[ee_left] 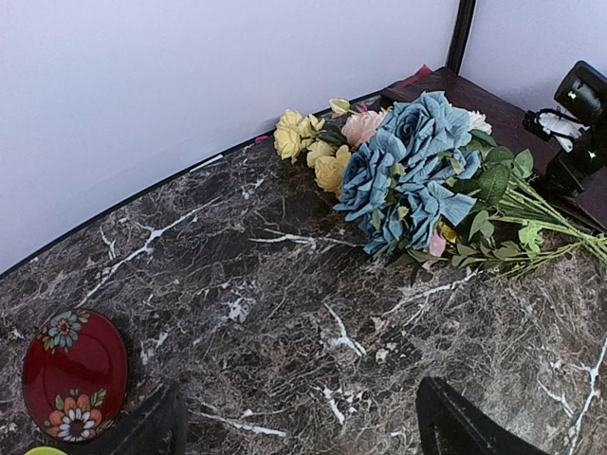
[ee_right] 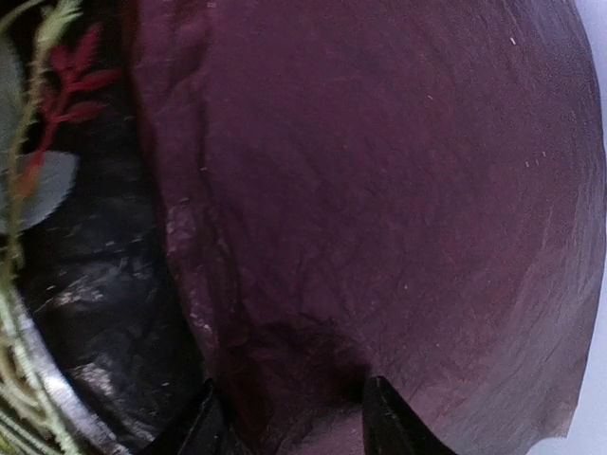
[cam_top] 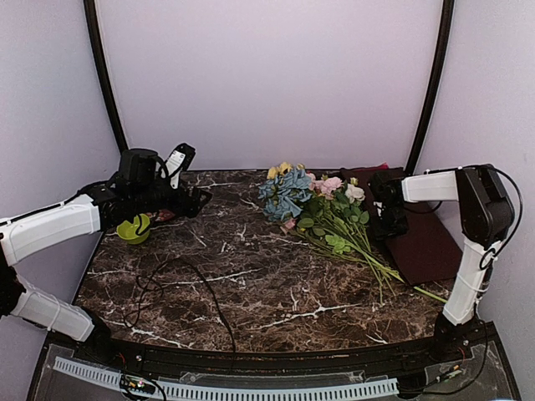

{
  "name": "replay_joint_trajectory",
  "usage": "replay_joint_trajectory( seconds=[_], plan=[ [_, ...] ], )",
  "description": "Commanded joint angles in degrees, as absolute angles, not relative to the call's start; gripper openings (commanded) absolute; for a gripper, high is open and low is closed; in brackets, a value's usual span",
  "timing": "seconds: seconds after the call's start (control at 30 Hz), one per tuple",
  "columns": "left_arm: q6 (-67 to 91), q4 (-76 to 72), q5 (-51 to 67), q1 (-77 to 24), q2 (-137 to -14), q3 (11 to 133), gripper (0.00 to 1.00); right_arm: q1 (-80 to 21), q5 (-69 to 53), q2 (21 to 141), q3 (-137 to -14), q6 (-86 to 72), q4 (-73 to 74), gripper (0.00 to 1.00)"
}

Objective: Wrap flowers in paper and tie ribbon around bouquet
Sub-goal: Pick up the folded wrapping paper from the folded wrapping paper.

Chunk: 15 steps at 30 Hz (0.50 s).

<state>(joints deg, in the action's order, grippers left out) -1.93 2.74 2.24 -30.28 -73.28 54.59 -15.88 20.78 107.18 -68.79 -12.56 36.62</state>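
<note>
Burgundy paper (cam_top: 422, 242) lies right of the flowers (cam_top: 313, 205) on the tabletop (cam_top: 251, 276), right jaws half-parted over its wrinkled edge, likely to pinch it up, grip not confirmable; left jaws gape wide and empty, parked well clear.

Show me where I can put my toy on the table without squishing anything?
Bare marble: mid-table between the ribbon and the flowers, and at the back between the green bowl and the flowers. Crowded: the far right, with flowers, maroon sheet and right arm.
</note>
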Motion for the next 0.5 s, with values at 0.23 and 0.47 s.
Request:
replay_joint_trajectory(
  seconds=[0.23,0.47],
  plan=[
    [-3.1,0.4,2.3,-30.3,-71.7,53.4,0.86,-16.1,31.2,106.2,-69.5,-14.6,36.3,0.02],
    [-3.2,0.6,2.2,-30.3,-72.0,53.7,0.86,-15.9,37.0,99.4,-70.8,-15.0,35.3,0.0]
  ],
)
